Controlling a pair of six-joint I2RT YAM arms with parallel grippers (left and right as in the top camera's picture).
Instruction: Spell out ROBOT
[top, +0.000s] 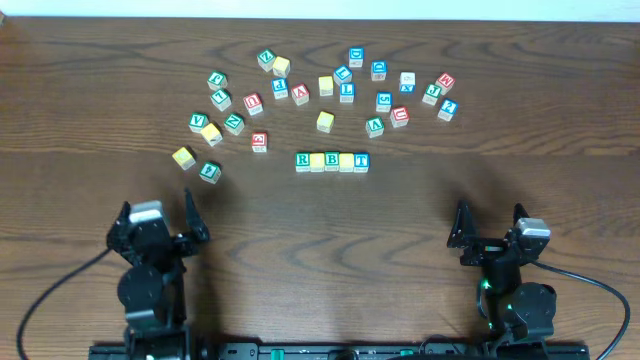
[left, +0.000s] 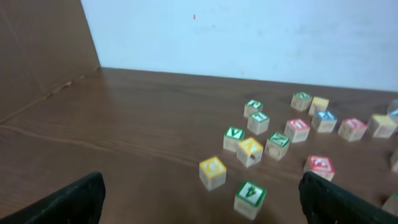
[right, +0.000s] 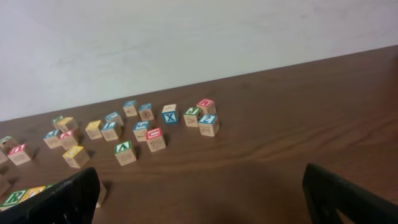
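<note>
A row of letter blocks (top: 332, 161) stands at the table's middle: a green R (top: 303, 160), a yellow block, a green B (top: 332, 160), another yellow block and a blue T (top: 361, 160). The row's left end shows at the lower left of the right wrist view (right: 13, 198). Several loose letter blocks (top: 325, 88) lie scattered behind the row. My left gripper (top: 158, 215) is open and empty at the front left. My right gripper (top: 491, 222) is open and empty at the front right. Both are well short of the blocks.
A yellow block (top: 184, 157) and a green block (top: 210, 171) lie nearest my left gripper; they also show in the left wrist view, yellow (left: 213, 172) and green (left: 250, 198). A white wall runs behind the table. A brown panel (left: 37, 50) stands at the left.
</note>
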